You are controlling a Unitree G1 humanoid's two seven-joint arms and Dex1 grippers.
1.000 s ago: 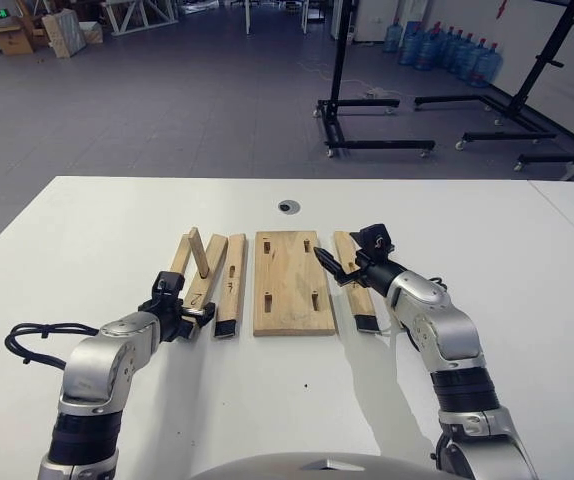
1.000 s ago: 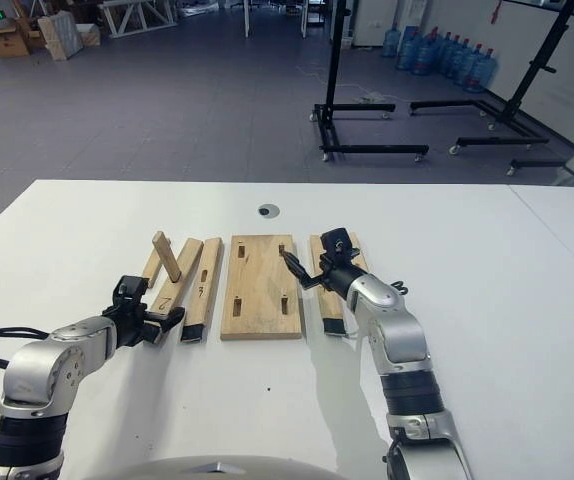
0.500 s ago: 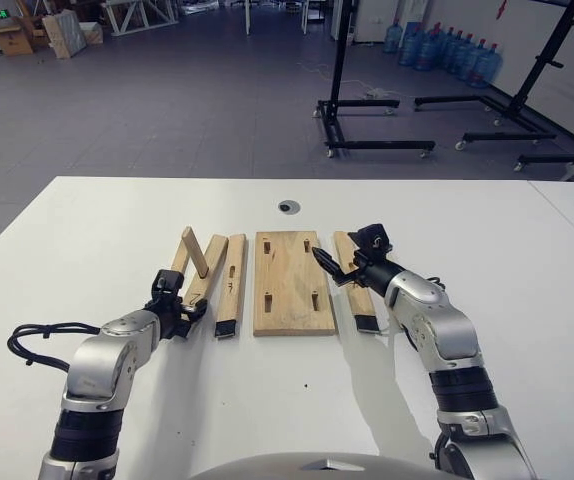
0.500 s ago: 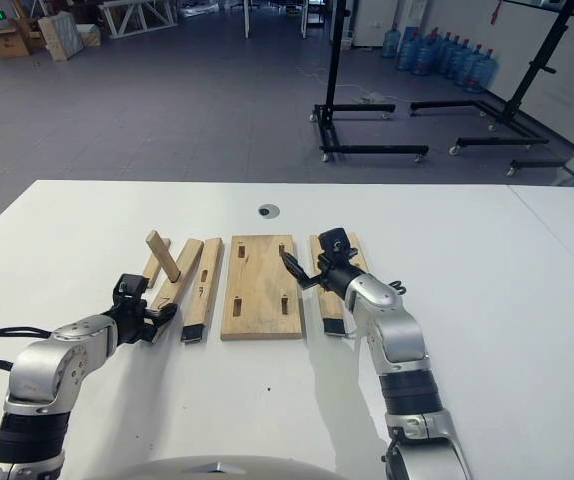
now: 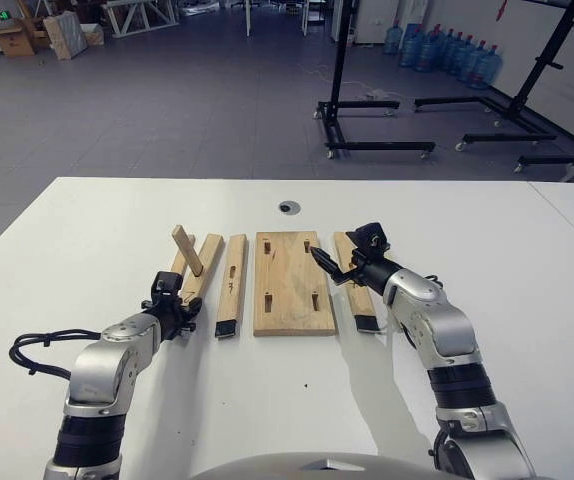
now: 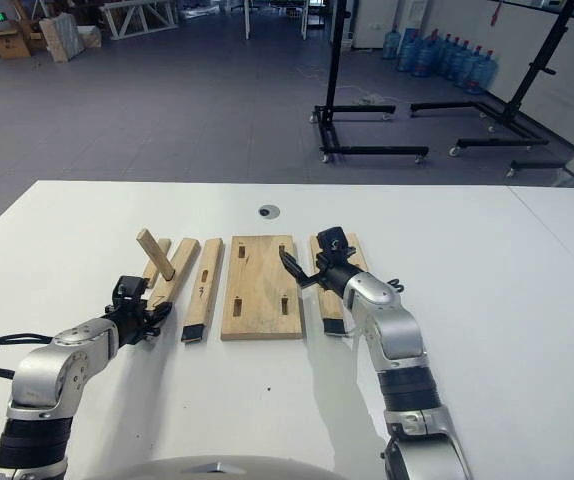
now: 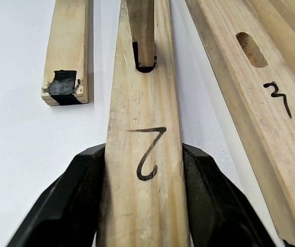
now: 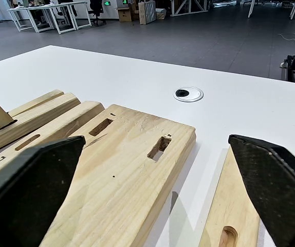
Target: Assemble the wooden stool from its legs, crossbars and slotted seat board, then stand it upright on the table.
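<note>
Wooden parts lie in a row on the white table. My left gripper is shut on the near end of the leg marked 2, one black finger on each side. A short crossbar stands tilted in that leg's slot. Another crossbar lies just left of it and the leg marked 3 just right. The slotted seat board lies flat in the middle. My right gripper hovers open over the board's right edge, beside a further leg.
A round cable hole sits in the table behind the board. A black cable loops near my left arm. Bare table surface stretches in front of the parts and to both sides. Black metal stands are on the floor beyond.
My left gripper has tightened on the near end of leg 2 and swung it slightly left; the crossbar now leans farther left. The right gripper has hardly moved.
</note>
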